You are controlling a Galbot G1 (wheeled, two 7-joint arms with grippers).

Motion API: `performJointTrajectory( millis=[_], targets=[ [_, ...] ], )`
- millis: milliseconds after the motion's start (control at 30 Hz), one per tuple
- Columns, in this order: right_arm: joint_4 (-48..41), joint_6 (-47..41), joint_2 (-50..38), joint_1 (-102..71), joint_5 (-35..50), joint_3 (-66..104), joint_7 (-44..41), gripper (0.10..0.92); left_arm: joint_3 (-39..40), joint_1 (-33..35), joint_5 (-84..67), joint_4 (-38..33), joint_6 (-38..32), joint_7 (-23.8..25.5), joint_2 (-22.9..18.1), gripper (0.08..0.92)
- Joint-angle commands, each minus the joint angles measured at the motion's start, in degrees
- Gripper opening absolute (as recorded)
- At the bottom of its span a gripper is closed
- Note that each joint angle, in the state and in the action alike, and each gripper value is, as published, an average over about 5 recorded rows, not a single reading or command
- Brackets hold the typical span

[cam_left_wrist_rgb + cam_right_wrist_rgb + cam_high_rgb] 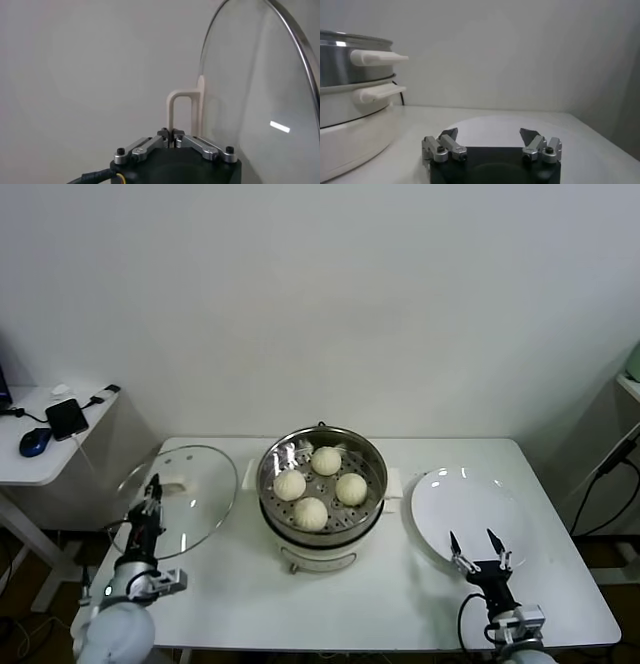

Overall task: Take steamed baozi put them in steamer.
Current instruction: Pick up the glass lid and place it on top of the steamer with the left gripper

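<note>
Several pale round baozi [311,513] lie on the perforated tray inside the shiny steel steamer [372,506] at the table's middle. The steamer's side also shows in the right wrist view [340,65]. My left gripper [152,487] is shut and holds the glass lid [205,504] by its handle. In the left wrist view its tips [172,134] grip the lid's cream handle [182,105]. My right gripper [478,546] is open and empty over the near edge of the white plate [465,504], right of the steamer.
The glass lid is held up tilted left of the steamer and reaches past the table's left edge. The white plate [490,125] holds nothing. A side table [30,464] with a phone and a mouse stands at far left. A cable hangs at far right.
</note>
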Motion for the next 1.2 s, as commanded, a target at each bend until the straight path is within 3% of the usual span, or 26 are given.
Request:
performJointTrajectory(
  millis=[33,200,400,700,1200],
  targets=[
    [1.1,-0.7,-0.4,-0.2,-1.3,0.1,0.8,0.823,-1.3,1.8,-5.0,-11.9,6.2,7.2,2.4,0.133],
    [1.3,-0.3,-0.7,-0.5,-1.2,0.1,0.7,0.823,4.4,-1.9,-0.3,-17.1,11.9,11.4,2.9,0.133],
    [0.3,0.8,-0.7,-0.6,-1.1,-0.3,0.3,0.823,18.2,-8.4,8.3,-17.4,19.7,16.8,1.0,0.133],
    [-1.1,2.2,-1.4,-1.0,0.6,0.1,0.3,0.823,34.1,-19.4,18.8,-10.3,26.4,22.3,-9.3,0.133],
    [-2.2,5.0,-1.2,-1.9,1.8,0.7,0.7,0.823,43.6,-22.2,29.5,-0.7,28.6,23.5,-21.2,0.133]
  ],
)
